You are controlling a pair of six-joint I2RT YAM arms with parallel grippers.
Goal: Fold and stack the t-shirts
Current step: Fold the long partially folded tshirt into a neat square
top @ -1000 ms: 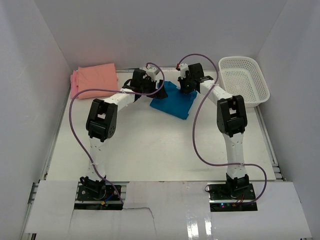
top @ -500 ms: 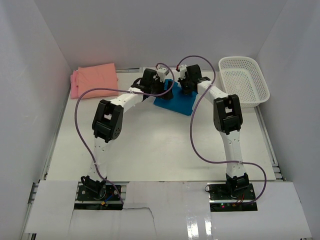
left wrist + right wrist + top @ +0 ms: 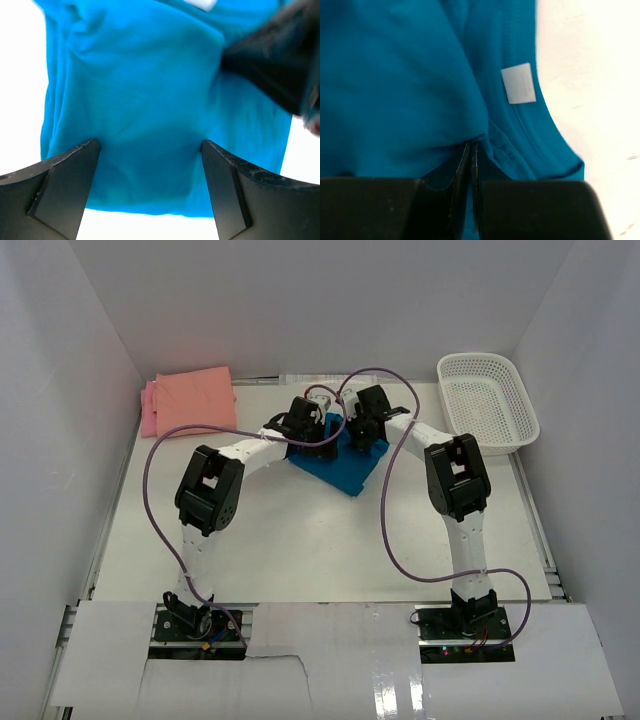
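Nearest the two arm bases the tabletop [image 3: 300,540] is bare. About midway back lies the teal t-shirt [image 3: 338,465], partly folded and askew to the tabletop edges, with one corner pointing toward the bases. Both arms reach in over its far side, close together. The left pincer [image 3: 148,150] hangs with its fingers wide apart and holds nothing. In its wrist view the teal cloth fills the gap between the fingers and runs on ahead, so the shirt lies straight below and in front of it. The right pincer [image 3: 471,147] is squeezed together on a raised fold of that same shirt, just beside the collar seam and the white neck label [image 3: 518,83]. The cloth's long axis is hard to judge, because the arms cover its far edge. Farther back, in the far-left corner, a folded salmon t-shirt [image 3: 195,398] rests on a pink t-shirt [image 3: 148,418], whose edge shows at the left. That stack lies well apart from the teal one, and the left arm looks nearer to it. In the far-right corner sits a white mesh basket [image 3: 495,445]. In all there are three t-shirts, one basket and two arms.
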